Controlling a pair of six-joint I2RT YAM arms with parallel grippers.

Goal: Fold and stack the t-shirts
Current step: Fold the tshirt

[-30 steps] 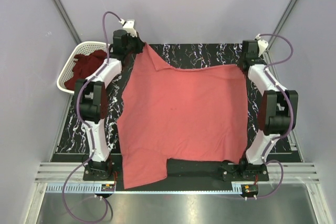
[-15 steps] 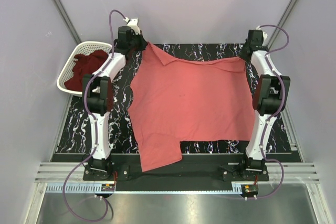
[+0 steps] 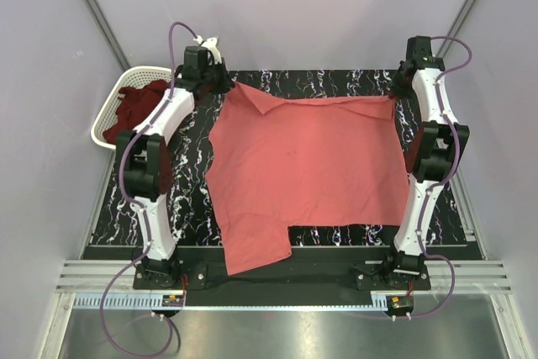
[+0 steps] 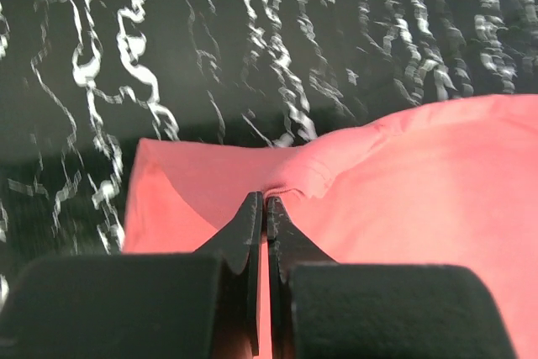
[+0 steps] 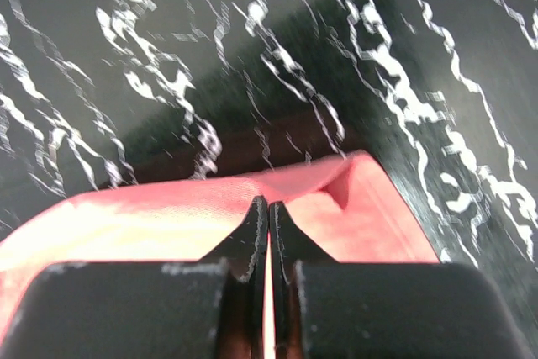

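Two arms reach to the far side of our black marbled table (image 3: 336, 81), one at each far corner of the salmon-pink shirt (image 3: 303, 166). We see the left gripper (image 4: 262, 201) with its jaws pressed together on a pinch of pink cloth at the shirt's far left corner, where a small flap is folded over just beside the grip. The right gripper (image 5: 267, 206) is likewise closed tight, with the far right corner of the same shirt caught between its tips; the cloth puckers into a little ridge there. Between the two grips the shirt's far edge runs nearly straight across the table. The rest of the shirt lies spread toward the arm bases, and its near left part reaches further toward us than the rest, down to the table's near edge. The dark maroon shirt (image 3: 139, 102) lies crumpled in the white basket (image 3: 101, 130), which sits off the table's far left corner, just beside the left arm.
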